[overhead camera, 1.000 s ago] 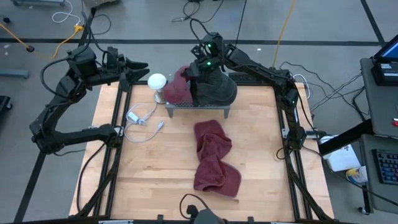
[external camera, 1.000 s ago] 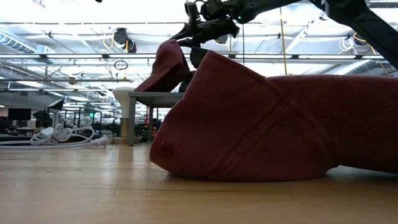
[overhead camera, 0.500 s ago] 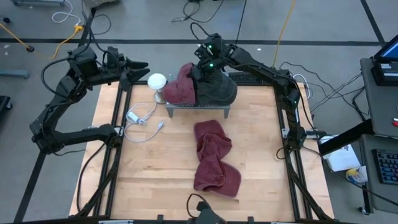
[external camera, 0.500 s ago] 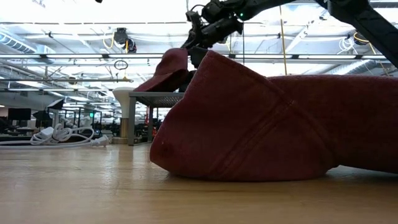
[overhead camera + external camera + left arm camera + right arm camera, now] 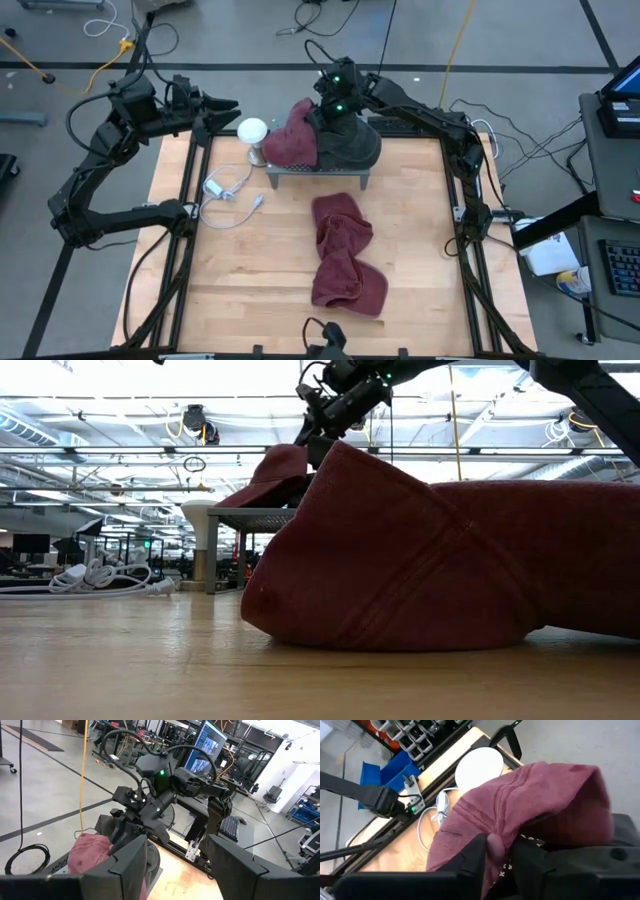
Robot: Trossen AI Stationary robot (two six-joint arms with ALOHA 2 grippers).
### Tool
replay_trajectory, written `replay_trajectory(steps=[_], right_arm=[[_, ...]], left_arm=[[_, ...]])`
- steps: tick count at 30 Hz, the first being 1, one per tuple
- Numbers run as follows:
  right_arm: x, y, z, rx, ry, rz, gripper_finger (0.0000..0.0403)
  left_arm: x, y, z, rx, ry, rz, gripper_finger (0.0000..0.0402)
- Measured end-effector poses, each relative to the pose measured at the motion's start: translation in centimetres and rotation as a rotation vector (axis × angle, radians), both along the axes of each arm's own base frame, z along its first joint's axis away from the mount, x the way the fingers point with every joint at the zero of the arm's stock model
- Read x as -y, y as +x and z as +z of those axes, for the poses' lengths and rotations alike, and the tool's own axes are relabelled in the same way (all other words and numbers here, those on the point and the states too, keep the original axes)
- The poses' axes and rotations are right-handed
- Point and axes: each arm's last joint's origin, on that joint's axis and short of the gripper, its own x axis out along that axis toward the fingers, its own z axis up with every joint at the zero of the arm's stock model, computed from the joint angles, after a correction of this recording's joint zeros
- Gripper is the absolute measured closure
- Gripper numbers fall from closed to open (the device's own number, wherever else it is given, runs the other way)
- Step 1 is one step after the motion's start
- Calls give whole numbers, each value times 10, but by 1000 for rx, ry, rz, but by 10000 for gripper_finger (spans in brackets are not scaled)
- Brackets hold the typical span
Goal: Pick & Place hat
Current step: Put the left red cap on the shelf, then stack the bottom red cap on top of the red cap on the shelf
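A wooden desk [image 5: 240, 270] seen from above. At far left, the left pincer [image 5: 222, 104] waits off the desk's back corner, fingers wide and empty. Right of it stands a white lamp [image 5: 252, 131]. Next, a maroon hat [image 5: 293, 137] rests on a grey rack [image 5: 318, 176] beside a dark hat [image 5: 350, 145], the right pincer [image 5: 322, 113] narrowly parted at its crown. Placement looks nearly done; letting go and pulling away remain.

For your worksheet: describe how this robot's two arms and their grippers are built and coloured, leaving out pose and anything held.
Both arms are dark, nearly black, built of jointed tubular links with black cables running along them. The right gripper has a wrist housing with a lit green light and two slim dark fingers. The left gripper ends in two broad, flat, angular dark fingers.
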Motion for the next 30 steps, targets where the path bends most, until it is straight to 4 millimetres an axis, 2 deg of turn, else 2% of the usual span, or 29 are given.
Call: replay_trajectory(steps=[8, 12, 16, 20, 30], right_arm=[[-3, -8, 11, -31, -89, -61, 239], [-8, -12, 23, -10, -155, -63, 219], [-20, -7, 37, 55, -270, 4, 219], [-42, 1, 43, 74, -377, 116, 231], [-109, -11, 58, -34, -394, 327, 255]], left_arm=[[0, 0, 0, 0, 0, 0, 190], [0, 0, 0, -2, 5, -1, 190], [0, 0, 0, -5, 13, 0, 190], [-1, 0, 0, 3, -11, 26, 190], [-1, 0, 0, 26, -90, 32, 190]])
